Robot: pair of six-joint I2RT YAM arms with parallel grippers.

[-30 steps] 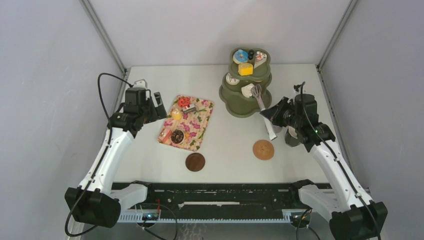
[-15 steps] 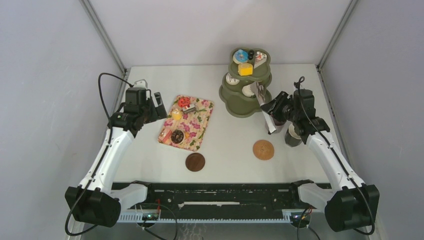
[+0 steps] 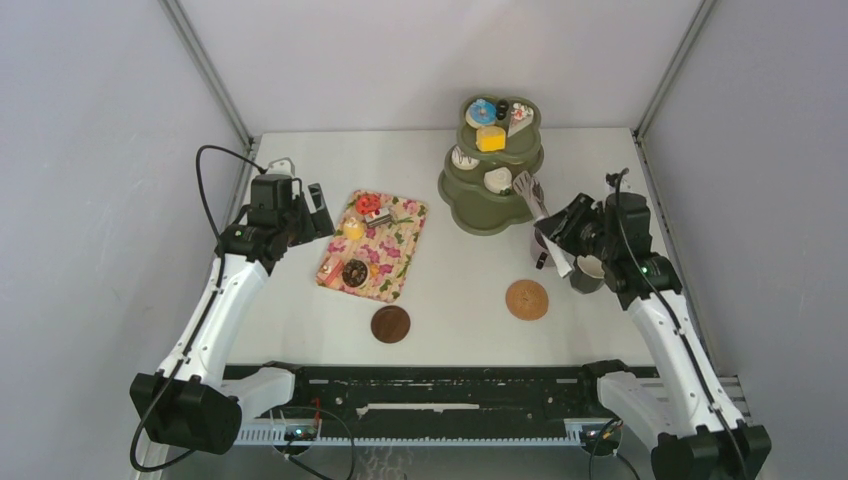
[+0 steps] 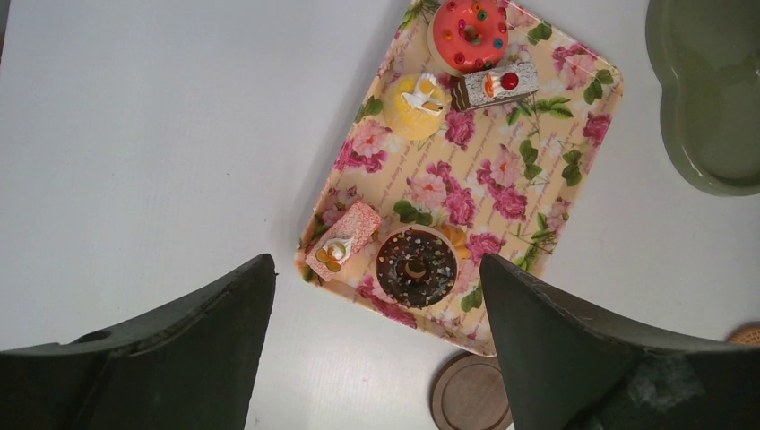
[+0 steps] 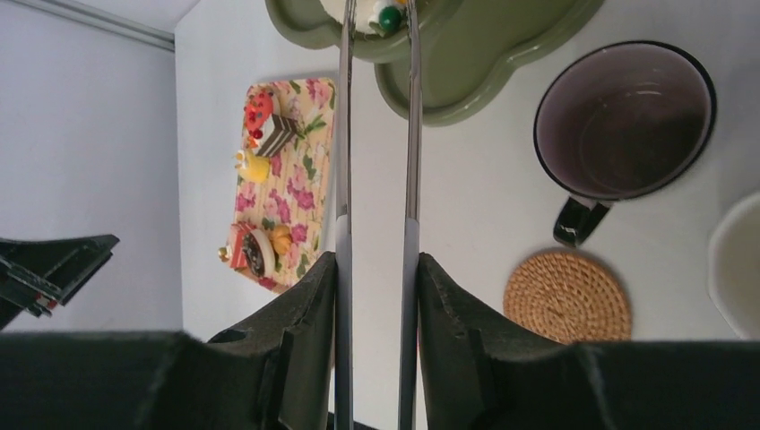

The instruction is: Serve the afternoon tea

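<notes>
My right gripper point(image 5: 376, 269) is partly open on the long tongs point(image 5: 344, 134), whose two arms stand spread. Their tips hang by the lower tier of the green tiered stand point(image 3: 470, 205), just right of a white pastry point(image 3: 497, 180). A blue donut point(image 3: 480, 110), a yellow cube point(image 3: 490, 138) and a cake slice point(image 3: 518, 118) sit on the top tier. The mauve mug point(image 5: 625, 121) stands empty under the tongs, with the dark green, white-lined mug point(image 3: 586, 272) to its right. My left gripper point(image 4: 376, 262) hovers open just left of the floral tray with the chocolate donut point(image 4: 415, 266) and pink cake slice point(image 4: 342, 240).
The floral tray point(image 4: 538, 179) also carries a red donut point(image 4: 469, 31), a cherry-topped slice point(image 4: 493, 85) and a yellow pastry point(image 4: 418, 103). A dark wooden coaster point(image 3: 390, 323) and a wicker coaster point(image 3: 527, 299) lie in front. Grey walls close in on both sides.
The tongs' arms have spread, leaving the white pastry on the stand's lower tier. My right arm has drawn the tongs back to the right. The left arm has not moved.
</notes>
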